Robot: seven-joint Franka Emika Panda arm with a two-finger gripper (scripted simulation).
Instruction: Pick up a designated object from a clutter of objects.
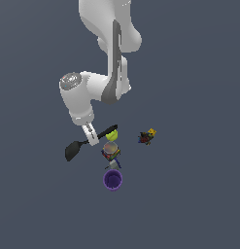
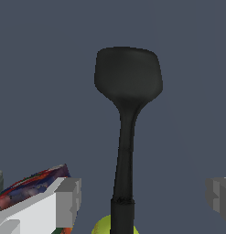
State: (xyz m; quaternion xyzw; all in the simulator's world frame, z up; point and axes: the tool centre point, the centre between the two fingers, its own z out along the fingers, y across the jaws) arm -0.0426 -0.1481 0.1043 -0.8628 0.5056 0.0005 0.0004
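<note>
The exterior view looks steeply down from high and well back, taking in arm and clutter. The wrist view sits close above the black spatula (image 2: 127,114), looking down between the 2 fingers (image 2: 68,201). Both share the spatula (image 1: 87,142), yellow-green ball (image 2: 107,226) and can (image 2: 34,187).

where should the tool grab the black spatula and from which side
Grip the black spatula on its thin straight handle, coming down from above with a finger on each side. The handle is narrow enough for the open tool to straddle; the head is broad, and the yellow-green ball crowds the handle's end.
</note>
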